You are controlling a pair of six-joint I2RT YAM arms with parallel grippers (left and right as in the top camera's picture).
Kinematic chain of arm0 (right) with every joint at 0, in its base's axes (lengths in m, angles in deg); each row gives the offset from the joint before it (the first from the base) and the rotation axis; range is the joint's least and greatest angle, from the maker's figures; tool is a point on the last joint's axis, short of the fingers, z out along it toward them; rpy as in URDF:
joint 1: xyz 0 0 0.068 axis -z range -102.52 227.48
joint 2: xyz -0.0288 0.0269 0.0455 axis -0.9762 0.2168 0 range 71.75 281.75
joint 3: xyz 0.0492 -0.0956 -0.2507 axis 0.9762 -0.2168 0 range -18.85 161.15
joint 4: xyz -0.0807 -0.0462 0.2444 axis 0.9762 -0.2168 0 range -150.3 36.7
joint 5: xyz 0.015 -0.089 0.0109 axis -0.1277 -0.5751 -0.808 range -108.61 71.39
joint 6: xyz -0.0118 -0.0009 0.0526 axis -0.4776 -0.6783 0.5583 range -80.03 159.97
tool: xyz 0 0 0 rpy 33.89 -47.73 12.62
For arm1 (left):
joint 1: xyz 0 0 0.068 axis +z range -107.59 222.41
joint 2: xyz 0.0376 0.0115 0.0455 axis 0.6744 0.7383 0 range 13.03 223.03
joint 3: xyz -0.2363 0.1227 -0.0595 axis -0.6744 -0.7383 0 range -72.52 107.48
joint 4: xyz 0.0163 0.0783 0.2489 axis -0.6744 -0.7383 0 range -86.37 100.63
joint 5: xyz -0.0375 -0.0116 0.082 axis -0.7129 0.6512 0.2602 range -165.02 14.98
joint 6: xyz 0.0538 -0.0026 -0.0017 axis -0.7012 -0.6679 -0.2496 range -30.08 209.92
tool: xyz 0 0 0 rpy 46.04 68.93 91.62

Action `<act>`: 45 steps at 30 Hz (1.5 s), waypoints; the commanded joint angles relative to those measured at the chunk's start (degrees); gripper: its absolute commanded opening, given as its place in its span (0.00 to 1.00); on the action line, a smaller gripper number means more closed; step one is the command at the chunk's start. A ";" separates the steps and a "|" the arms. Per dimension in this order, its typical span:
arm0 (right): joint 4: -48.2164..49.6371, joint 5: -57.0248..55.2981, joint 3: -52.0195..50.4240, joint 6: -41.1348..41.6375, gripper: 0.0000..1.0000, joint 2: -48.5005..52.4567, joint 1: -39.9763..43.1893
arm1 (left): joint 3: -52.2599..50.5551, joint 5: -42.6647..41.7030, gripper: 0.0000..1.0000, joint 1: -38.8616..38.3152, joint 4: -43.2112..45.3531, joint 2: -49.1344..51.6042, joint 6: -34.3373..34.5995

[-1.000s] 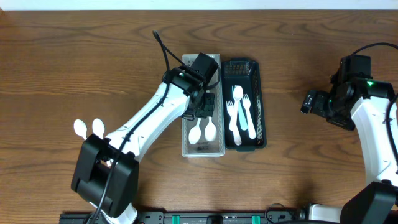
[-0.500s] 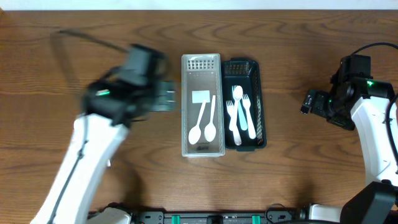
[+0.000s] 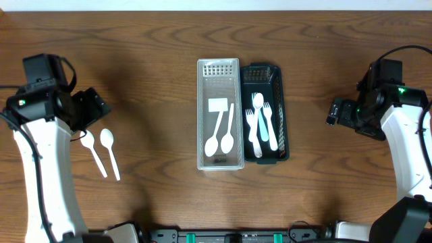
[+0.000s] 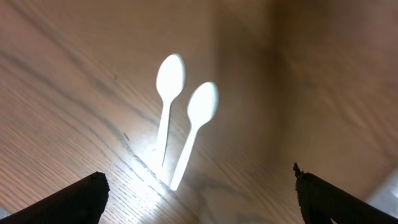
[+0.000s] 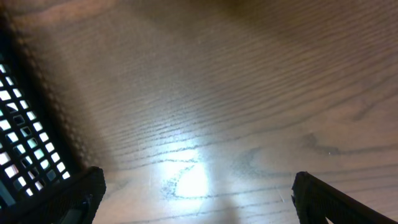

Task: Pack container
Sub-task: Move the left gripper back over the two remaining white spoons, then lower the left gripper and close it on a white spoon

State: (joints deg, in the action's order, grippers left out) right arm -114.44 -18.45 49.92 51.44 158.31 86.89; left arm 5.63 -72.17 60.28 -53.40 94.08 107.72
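Spoons point(image 3: 106, 138) lie by the spread left pincer point(image 4: 198, 193); right pincer point(image 5: 199, 193), also spread, hovers near the basket point(image 3: 264, 73).

A dark brown worktop point(image 3: 148, 40) with wavy wood grain fills the overhead view. A thin pale strip point(image 3: 216, 3) runs along its far edge; what it is cannot be told. In both wrist views a bright glare point(image 5: 189, 180) sits on the wood, with shadow across the upper part.
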 commanded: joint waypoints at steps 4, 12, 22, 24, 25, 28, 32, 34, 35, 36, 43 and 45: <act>-0.63 0.07 -0.11 -1.05 0.99 -0.09 0.17 | -7.10 -1.86 0.98 2.56 4.28 7.19 0.22; -1.11 0.07 -0.11 -1.07 0.99 -0.09 0.17 | -14.82 -6.43 0.98 1.81 13.38 13.73 0.28; -1.25 0.07 -0.11 -1.05 0.99 -0.09 0.17 | -18.91 -6.78 0.98 1.77 20.13 21.29 -1.92; -1.27 0.07 -0.11 -1.07 0.99 -0.09 0.17 | -18.91 -6.80 0.98 1.77 20.76 22.53 -1.92; -1.27 0.07 -0.11 -1.07 0.99 -0.09 0.17 | -18.91 -6.80 0.98 1.77 21.11 22.95 -1.92; -1.25 0.07 -0.11 -1.11 0.99 -0.09 0.17 | -18.91 -6.80 0.98 1.77 21.75 23.67 -2.16; -1.27 0.07 -0.11 -1.27 0.99 -0.09 0.17 | -18.91 -6.80 0.98 1.77 22.60 23.87 -2.34; -1.29 0.07 -0.11 -1.27 0.99 -0.09 0.17 | -18.91 -6.80 0.98 1.77 22.67 23.87 -2.34; -1.31 0.07 -0.11 -1.27 0.99 -0.09 0.17 | -18.91 -6.80 0.99 1.77 22.62 23.87 -2.34; -1.40 0.07 -0.11 -1.29 0.99 -0.09 0.17 | -18.91 -6.80 0.96 1.77 22.58 23.87 -2.34; -1.46 0.07 -0.11 -1.27 0.99 -0.09 0.17 | -18.97 -6.80 0.52 1.77 21.40 23.87 -2.32; -1.46 0.07 -0.11 -1.27 0.99 -0.09 0.17 | -19.02 -6.80 0.47 1.77 21.07 23.87 -2.32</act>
State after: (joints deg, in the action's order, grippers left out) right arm -115.78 -18.38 49.90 51.02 158.31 86.89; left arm -13.12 -79.36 62.18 -31.72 117.03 105.79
